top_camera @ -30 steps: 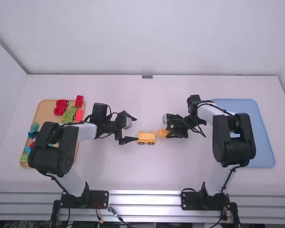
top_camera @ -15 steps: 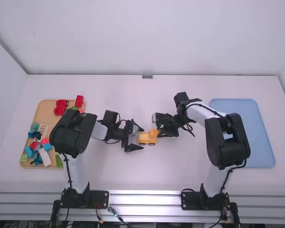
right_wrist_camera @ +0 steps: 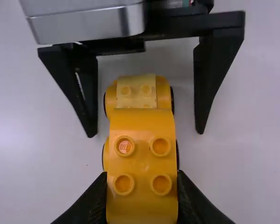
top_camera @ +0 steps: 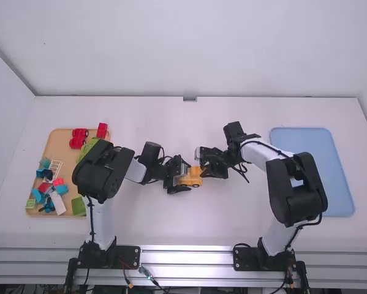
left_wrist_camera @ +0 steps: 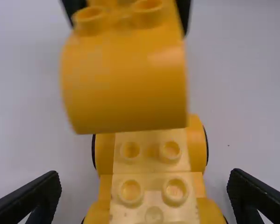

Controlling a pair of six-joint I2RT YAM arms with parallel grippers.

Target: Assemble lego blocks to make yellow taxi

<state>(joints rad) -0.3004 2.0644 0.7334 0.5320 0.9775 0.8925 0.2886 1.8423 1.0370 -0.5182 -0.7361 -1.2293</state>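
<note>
Two yellow parts are being brought together at the middle of the desk (top_camera: pixel 171 226): a wheeled base (left_wrist_camera: pixel 154 186) and a rounded block (right_wrist_camera: pixel 142 158) with studs on top. The base stands upright on its wheels, studs up. The right end effector (right_wrist_camera: pixel 142 179) pinches the block by its sides, over the base's right part; whether the two touch, I can't tell. The left end effector (left_wrist_camera: pixel 145 181) is spread, one finger on the near side of the base and one on the far side, both apart from it

I'd call this the step of mounting the body block on the base. Next, the left fingers probably need to close and steady the base, while the right one lines the block up with the free studs and presses straight down. If the block goes on askew, the base could roll or the studs fail to catch
</note>
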